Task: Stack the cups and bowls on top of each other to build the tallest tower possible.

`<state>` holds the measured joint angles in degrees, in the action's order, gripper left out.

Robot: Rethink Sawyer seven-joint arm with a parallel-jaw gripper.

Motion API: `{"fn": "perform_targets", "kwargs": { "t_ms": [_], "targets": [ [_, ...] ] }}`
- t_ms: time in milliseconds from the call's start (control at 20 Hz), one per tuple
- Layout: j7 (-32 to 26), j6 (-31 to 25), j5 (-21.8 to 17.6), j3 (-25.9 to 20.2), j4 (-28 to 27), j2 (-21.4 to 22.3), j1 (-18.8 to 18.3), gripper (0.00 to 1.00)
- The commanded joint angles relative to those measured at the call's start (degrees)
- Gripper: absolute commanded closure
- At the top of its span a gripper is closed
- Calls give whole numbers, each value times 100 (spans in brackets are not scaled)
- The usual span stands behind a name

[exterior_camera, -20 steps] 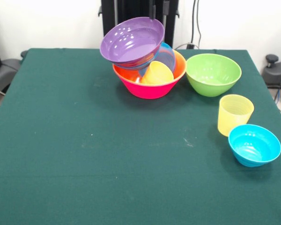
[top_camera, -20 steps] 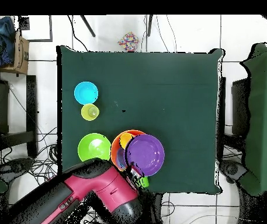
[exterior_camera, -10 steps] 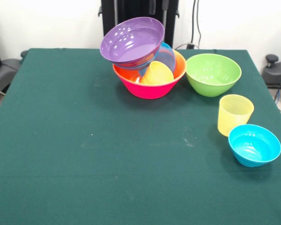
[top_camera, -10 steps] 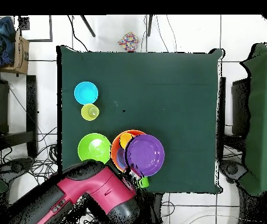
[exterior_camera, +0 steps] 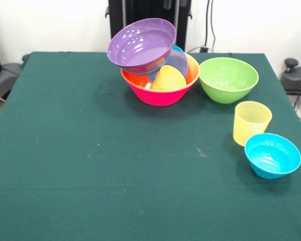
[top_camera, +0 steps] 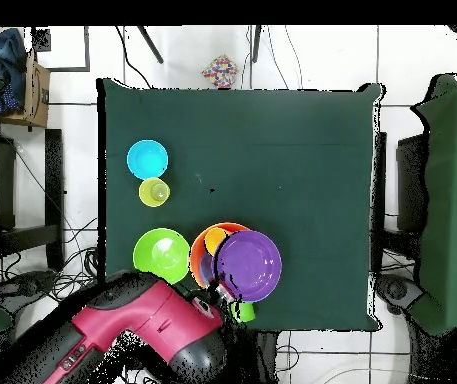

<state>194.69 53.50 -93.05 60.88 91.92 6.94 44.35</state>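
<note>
Tilted tower — no legible writing

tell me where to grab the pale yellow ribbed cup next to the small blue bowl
Take the pale yellow cup by its rim from straight above. It stands upright with its mouth open to the top, right up against the small blue bowl but apart from the green bowl, so a descent from above should be unobstructed.

White wall, tiled floor, green-covered table
</note>
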Motion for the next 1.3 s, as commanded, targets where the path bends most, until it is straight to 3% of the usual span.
{"fn": "perform_targets", "kwargs": {
  "t_ms": [50,500,1300],
  "targets": [
    [1811,254,-138,-600,-821,-293,54,0],
    [1595,-261,226,-818,-940,-207,-106,0],
    [2369,-433,340,-705,-1382,-517,-39,0]
  ]
}}
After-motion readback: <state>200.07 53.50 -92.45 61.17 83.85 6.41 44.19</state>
